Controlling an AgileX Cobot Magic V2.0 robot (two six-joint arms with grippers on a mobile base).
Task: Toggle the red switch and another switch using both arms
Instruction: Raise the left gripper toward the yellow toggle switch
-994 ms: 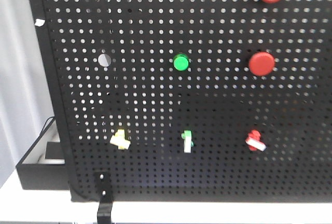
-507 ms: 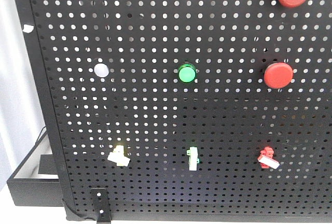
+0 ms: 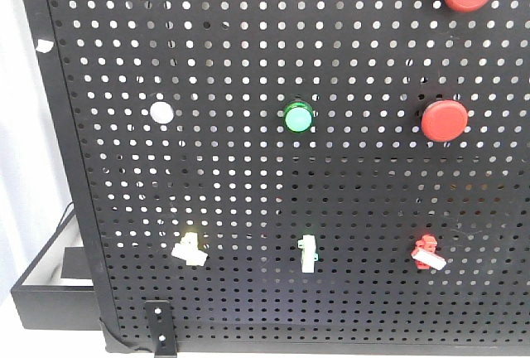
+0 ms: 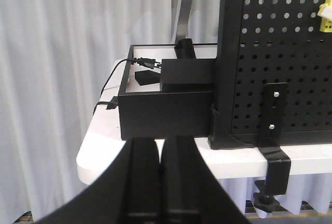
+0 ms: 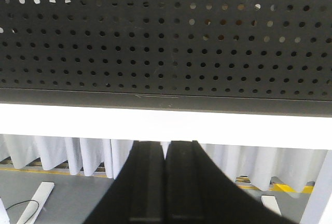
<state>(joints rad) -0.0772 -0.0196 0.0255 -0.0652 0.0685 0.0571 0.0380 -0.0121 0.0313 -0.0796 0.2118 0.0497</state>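
The red toggle switch (image 3: 427, 253) and pale-yellow toggle switch (image 3: 190, 248) likely snap stiffly (nudge their small lever tips); left gripper (image 4: 161, 182) and right gripper (image 5: 166, 182) are pressed together, empty.

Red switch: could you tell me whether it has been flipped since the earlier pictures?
No: the red switch still slants down-right beneath the lower red button.

No text, label, number or sign is legible anywhere, neither on the black perforated panel (image 3: 242, 177) nor on the black box (image 4: 166, 114) beside it.
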